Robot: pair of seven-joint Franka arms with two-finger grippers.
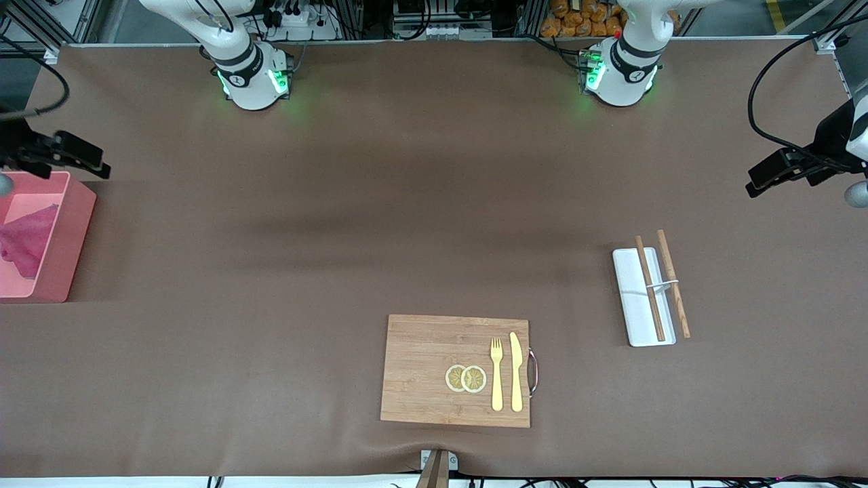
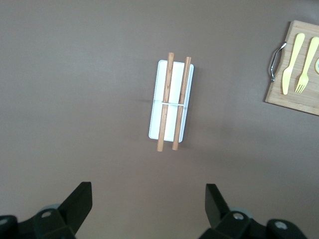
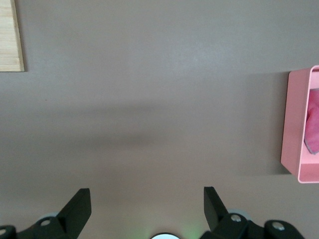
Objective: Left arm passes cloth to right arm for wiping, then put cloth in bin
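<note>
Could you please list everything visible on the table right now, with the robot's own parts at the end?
cloth: one, magenta-pink, lying in the bin.
bin: one, pale pink, at the right arm's end of the table.
wooden board: one, light brown, metal handle, near the front camera.
lemon slices: two, yellow, overlapping on the board.
fork: one, pale yellow, on the board.
knife: one, pale yellow, on the board beside the fork.
white tray: one, toward the left arm's end.
chopsticks: two, brown, across the tray.
left gripper: open, over bare table by the tray.
right gripper: open, over bare table beside the bin.
</note>
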